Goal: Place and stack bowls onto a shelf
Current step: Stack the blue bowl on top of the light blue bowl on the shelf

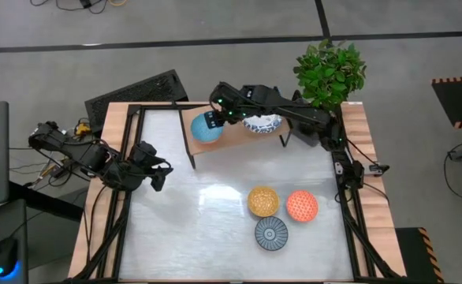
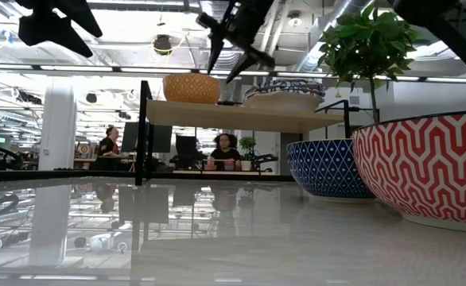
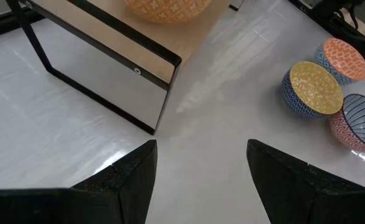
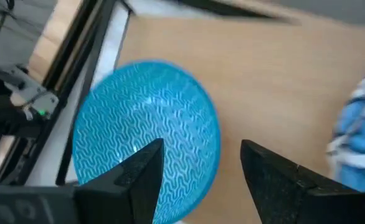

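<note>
1. Light-blue bowl (image 1: 206, 129) sits mouth-up on the shelf (image 1: 235, 139) at its left end, upper centre of the high view; being round, it has no long axis and points only upward.
2. Right gripper (image 1: 215, 118) hangs just over it with fingers spread and nothing between them. The bowl looks freshly set down, so the step is likely a clean retreat: lift straight up before swinging away, lest a finger catch the rim.
3. White stack (image 1: 262, 123) stands beside it on the shelf, near the plant (image 1: 330, 72).
4. Yellow bowl (image 1: 263, 201), red bowl (image 1: 301, 206) and dark bowl (image 1: 271, 233) wait on the bench (image 1: 215, 237), lower right, close together, all mouth-up.
5. Left gripper (image 1: 158, 172) waits at mid-left, part open and empty.
</note>
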